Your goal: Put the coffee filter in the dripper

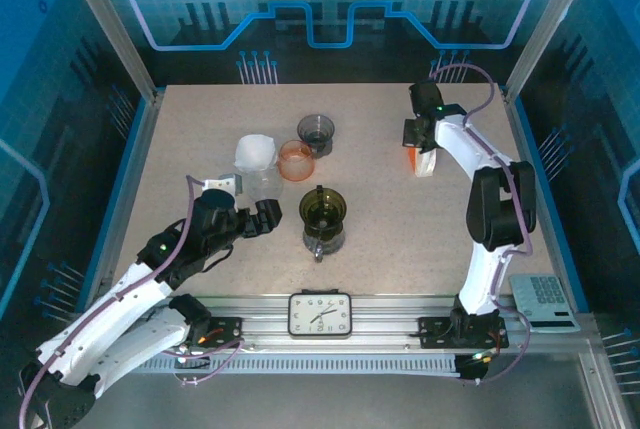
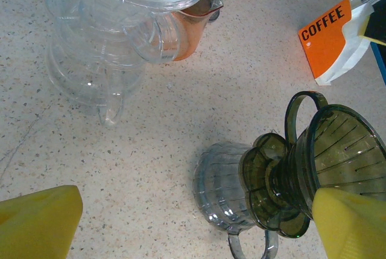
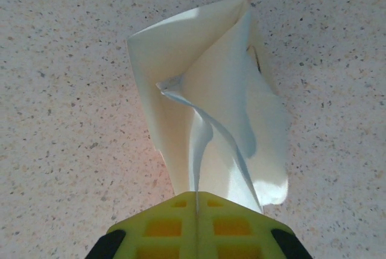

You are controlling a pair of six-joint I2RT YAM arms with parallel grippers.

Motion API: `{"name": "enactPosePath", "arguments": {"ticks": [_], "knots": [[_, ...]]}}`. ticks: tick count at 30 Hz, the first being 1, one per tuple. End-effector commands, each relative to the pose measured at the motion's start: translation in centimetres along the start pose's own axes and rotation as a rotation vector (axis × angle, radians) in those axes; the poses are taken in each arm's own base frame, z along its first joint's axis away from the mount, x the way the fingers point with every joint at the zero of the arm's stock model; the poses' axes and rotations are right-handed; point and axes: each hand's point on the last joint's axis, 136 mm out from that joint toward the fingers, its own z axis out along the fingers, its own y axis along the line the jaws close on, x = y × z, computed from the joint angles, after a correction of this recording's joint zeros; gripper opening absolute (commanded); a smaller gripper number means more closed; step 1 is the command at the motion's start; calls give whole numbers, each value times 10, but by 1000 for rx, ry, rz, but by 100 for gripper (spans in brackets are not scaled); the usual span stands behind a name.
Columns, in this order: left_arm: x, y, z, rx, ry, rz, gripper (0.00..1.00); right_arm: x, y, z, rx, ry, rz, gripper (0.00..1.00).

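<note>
From above, the right end effector [image 1: 424, 154] is at the far right of the speckled worktop [image 1: 400, 249], shut on a white paper coffee filter [image 1: 429, 165] with an orange pack [image 1: 413, 157] right beside it. The dark olive-green ribbed plastic dripper [image 1: 322, 207] sits on a clear glass carafe [image 1: 322, 239] near the middle of the worktop, well apart from the filter. The left end effector [image 1: 266, 217] hovers just left of the carafe, its jaws wide and holding nothing. A clear plastic dripper [image 1: 255, 152] behind it already has white paper in it.

The left wrist camera looks between its spread yellow fingers [image 2: 36, 223] at the olive dripper, whose mouth is bare. The orange pack, printed COFFEE, stands against the white paper.

The right wrist camera shows the filter pinched by its lower edge between closed yellow fingers [image 3: 163, 226], its folds partly open. I cannot tell whether it touches the worktop.

The step in hand looks like the pick-up and carry. The filter should probably be lifted straight up so that the pack stays behind. It can then go across to the olive dripper and be lowered point first into the centre before release. The thin edge could slip if the move is rushed. The left arm could steady the carafe.
</note>
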Motion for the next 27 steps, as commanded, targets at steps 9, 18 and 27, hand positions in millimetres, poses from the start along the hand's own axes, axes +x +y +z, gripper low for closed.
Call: {"name": "enactPosePath", "arguments": {"ticks": [9, 18, 27], "knots": [[-1, 3, 2, -17, 4, -14, 99, -3, 9, -55, -29, -98, -37, 0], [-8, -8, -3, 18, 2, 7, 99, 6, 26, -139, -152, -241, -56, 0], [-7, -17, -8, 38, 43, 23, 99, 57, 67, -232, -572, -249, -156, 0]]}}
